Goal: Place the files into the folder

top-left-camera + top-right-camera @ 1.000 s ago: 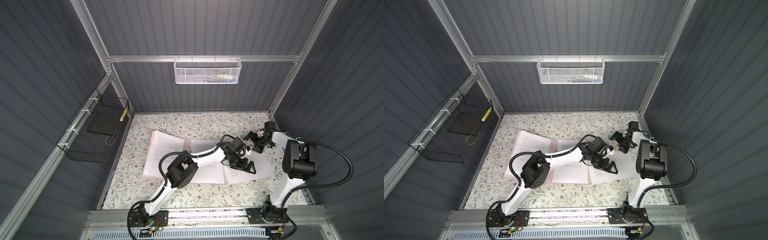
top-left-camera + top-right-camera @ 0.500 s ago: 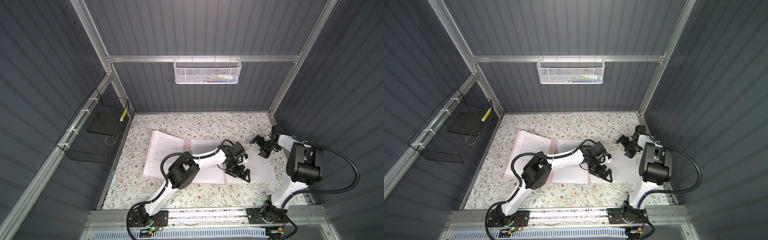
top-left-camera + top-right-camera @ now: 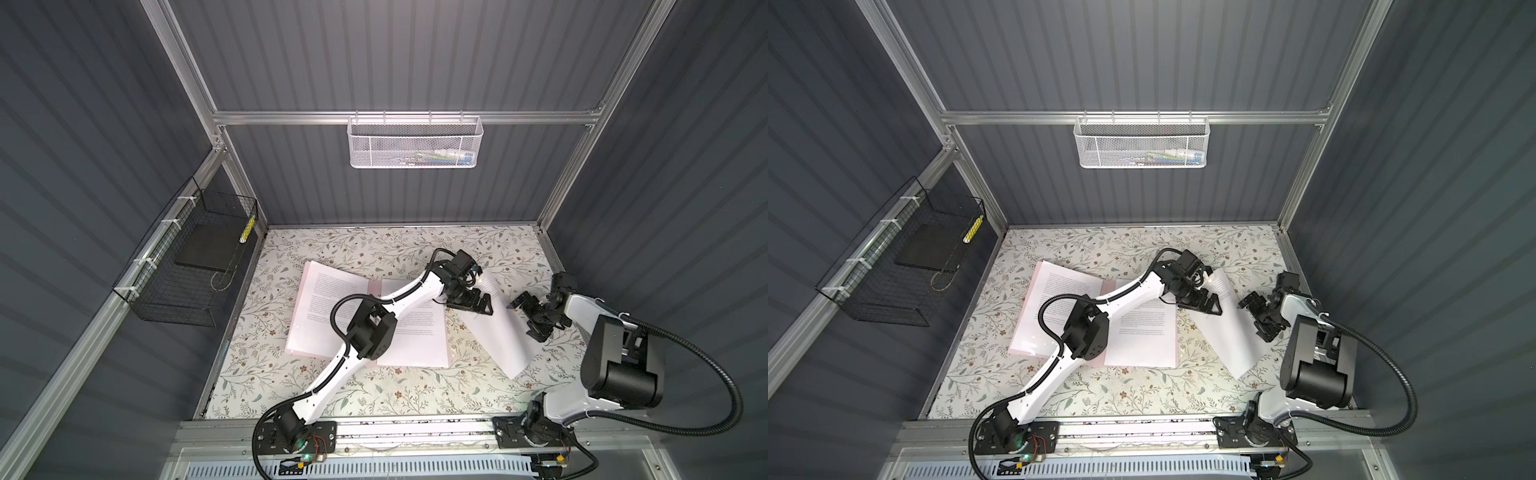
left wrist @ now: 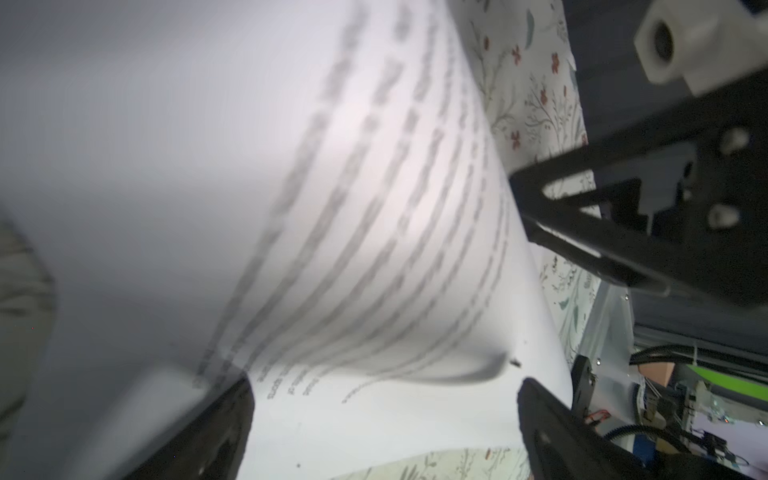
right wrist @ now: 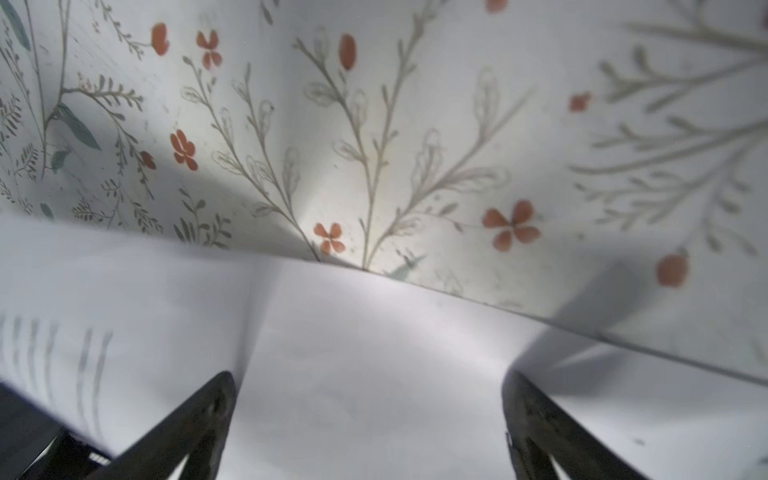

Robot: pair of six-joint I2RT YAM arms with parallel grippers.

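In both top views the folder (image 3: 375,286) lies open and flat left of the table's (image 3: 374,245) middle. Pink shows at its spine, and files (image 3: 332,299) are spread over both covers. One loose sheet (image 3: 498,336) lies aslant just right of it, outside, which I'd guess is why both arms crowd that side. The left gripper (image 3: 484,305) sits at the sheet's inner edge and the right gripper (image 3: 527,319) at its outer edge. Both have their jaws wide apart and clamp nothing. In a top view the sheet's far end (image 3: 1219,282) curls up beside the left gripper (image 3: 1210,305). From the left wrist the sheet (image 4: 374,208) bows up, blurred, before the spread fingers (image 4: 208,436), lines of print showing, so it looks nudged rather than pinched. From the right wrist the jaws straddle blank paper (image 5: 374,353) lying on the cloth (image 5: 374,124), with the paper's edge against the printed flowers. That cloth, pale with sprigs and red blossoms, covers the whole table. Around it stand dark ribbed walls (image 3: 415,54) in an aluminium frame (image 3: 407,117). A white basket (image 3: 415,145) hangs on the back rail, and a black basket (image 3: 166,299) on the left wall holds a black slab (image 3: 205,249).
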